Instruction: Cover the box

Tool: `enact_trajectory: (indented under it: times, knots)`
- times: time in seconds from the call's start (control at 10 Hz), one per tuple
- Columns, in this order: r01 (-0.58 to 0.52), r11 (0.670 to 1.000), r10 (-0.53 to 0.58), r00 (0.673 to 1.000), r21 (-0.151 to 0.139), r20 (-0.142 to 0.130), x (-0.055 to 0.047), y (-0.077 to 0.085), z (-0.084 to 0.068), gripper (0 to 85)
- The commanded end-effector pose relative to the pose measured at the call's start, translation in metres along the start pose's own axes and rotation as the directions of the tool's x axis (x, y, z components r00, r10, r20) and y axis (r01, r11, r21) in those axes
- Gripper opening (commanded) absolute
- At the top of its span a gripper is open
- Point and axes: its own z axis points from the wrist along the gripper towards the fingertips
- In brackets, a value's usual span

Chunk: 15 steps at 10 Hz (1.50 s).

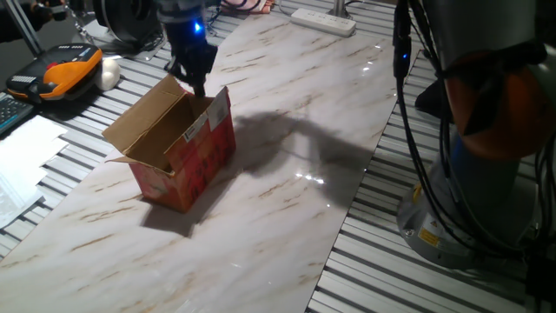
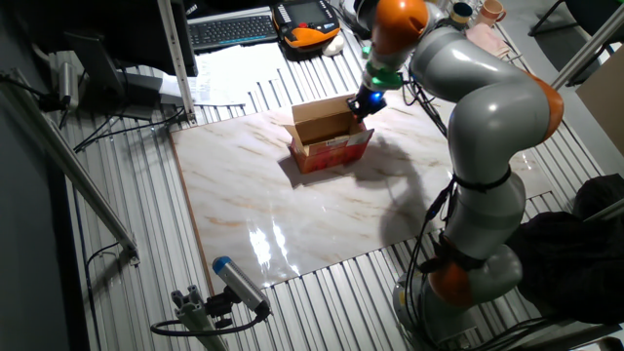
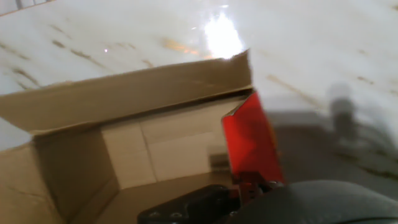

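Dark gripper parts fill the bottom edge of the hand view, blurred, with the open box right beneath them. Its plain brown inside shows: a long flap stands open on the far side, and a short red flap sticks up on the right, just above the dark finger parts. Beyond the box lies the pale marble board with a bright glare spot on it.

From one fixed view, the box stands on the board, toward the board's left side, red outside and brown inside, top open. One wide brown flap leans outward to the left. A flap with a white label stands nearly upright on the right side. The gripper hangs at the box's rear edge, its tip at the upper rim between the two flaps, a blue light glowing above it. The fingers are together, but whether they are pinching a flap I cannot tell; they are too dark and small.

From the other fixed view, the grey and orange arm bends over the board, and the gripper meets the box at its right upper edge. A keyboard and an orange and black pendant lie on the ribbed table behind the board.
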Motion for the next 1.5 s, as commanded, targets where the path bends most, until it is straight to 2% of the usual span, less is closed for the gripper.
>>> enact_trajectory:
  times: [0.0,0.3,0.6,1.0,1.1,1.2,1.3,1.4]
  knots:
    - [-0.01,1.0,0.009,1.0,0.015,0.017,0.003,0.007,0.006,0.0]
    - [-0.01,1.0,0.009,0.999,0.009,0.039,0.004,0.009,0.022,0.0]
    - [-0.011,1.0,0.011,0.999,-0.001,0.04,0.004,0.011,0.029,0.0]
    - [-0.018,0.999,0.016,0.997,0.033,0.076,0.008,0.018,0.036,0.0]
    - [-0.018,0.999,0.016,0.997,0.03,0.074,0.008,0.018,0.036,0.0]
    - [-0.022,1.0,0.022,0.998,0.011,0.059,0.008,0.019,0.033,0.0]
    - [-0.036,0.999,0.037,0.999,-0.023,0.04,0.007,0.021,0.027,0.0]
    - [-0.054,0.997,0.055,0.998,-0.049,0.019,0.007,0.024,0.016,0.0]
